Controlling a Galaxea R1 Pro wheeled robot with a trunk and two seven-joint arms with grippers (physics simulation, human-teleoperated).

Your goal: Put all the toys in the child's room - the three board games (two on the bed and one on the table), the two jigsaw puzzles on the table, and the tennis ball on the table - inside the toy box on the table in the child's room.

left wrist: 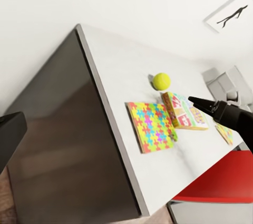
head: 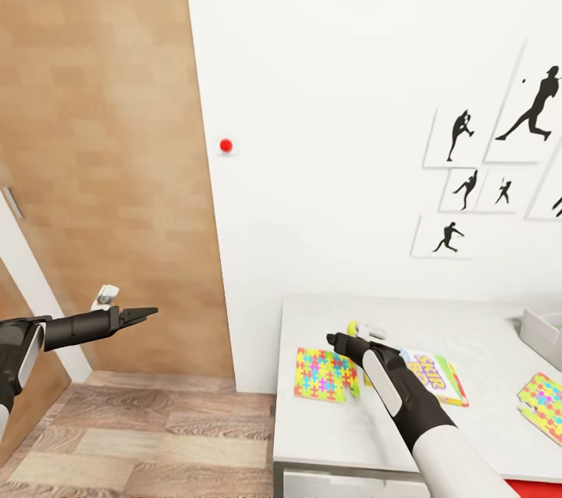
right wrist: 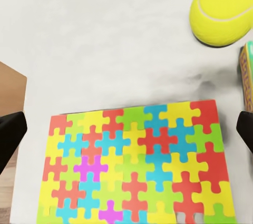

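Right end effector (head: 337, 340), fingers spread, hovers over puzzle (right wrist: 134, 163) on worktop (head: 468, 342) w/ ball (right wrist: 221, 10) near: I'd lower square, pinch one edge; left end effector (head: 148, 313) spread open, idle.

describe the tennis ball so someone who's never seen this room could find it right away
Start at the long pale grey table against the white wall, below the black baseball-player silhouette pictures. Near its left end a bright multicoloured jigsaw puzzle square lies flat beside a lettered game box. Just behind them, towards the wall, sits the small yellow-green tennis ball, the one round thing among flat printed pieces.
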